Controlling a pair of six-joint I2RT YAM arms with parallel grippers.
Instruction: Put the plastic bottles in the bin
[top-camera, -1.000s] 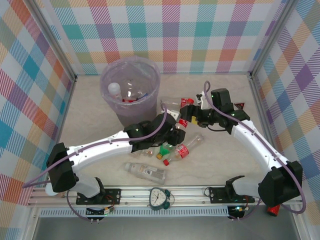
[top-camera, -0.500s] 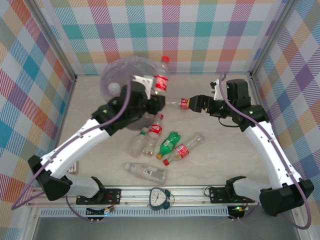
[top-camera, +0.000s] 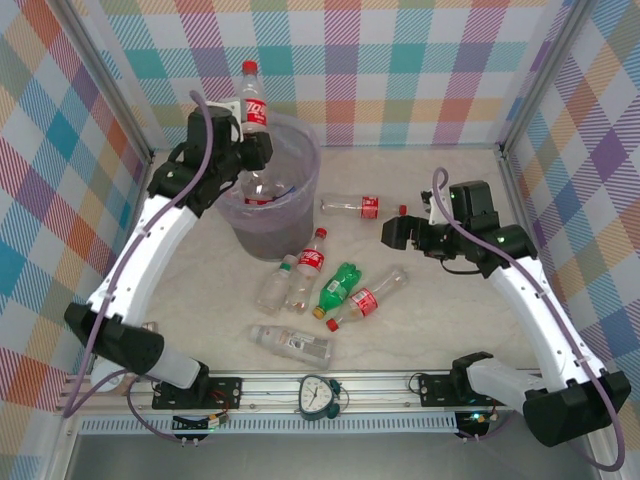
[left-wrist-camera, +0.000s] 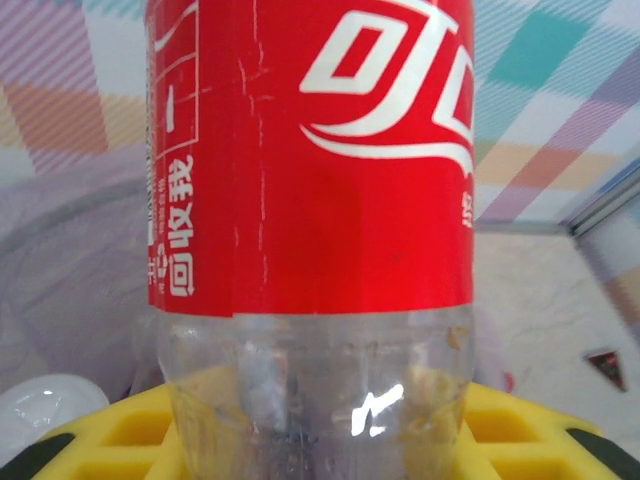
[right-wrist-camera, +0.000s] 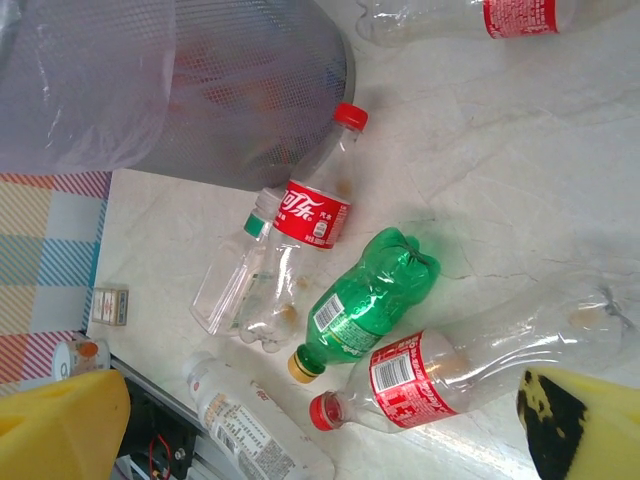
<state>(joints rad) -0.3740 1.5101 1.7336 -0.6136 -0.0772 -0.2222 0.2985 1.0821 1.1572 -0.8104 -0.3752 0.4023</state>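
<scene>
Left gripper clamping red-labelled bottle upright, hanging over far rim of bin, crowding back wall. Left arm stretching long up left side. Right gripper gaping wide, empty, hovering beside lying bottle. Other bottles cluttering mid-table; right side staying open.

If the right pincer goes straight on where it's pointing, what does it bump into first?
Probably the green bottle lying on the table; the right pincer tilts down towards that cluster. Depth is unclear, so the red-labelled bottle beside it could come first.
</scene>
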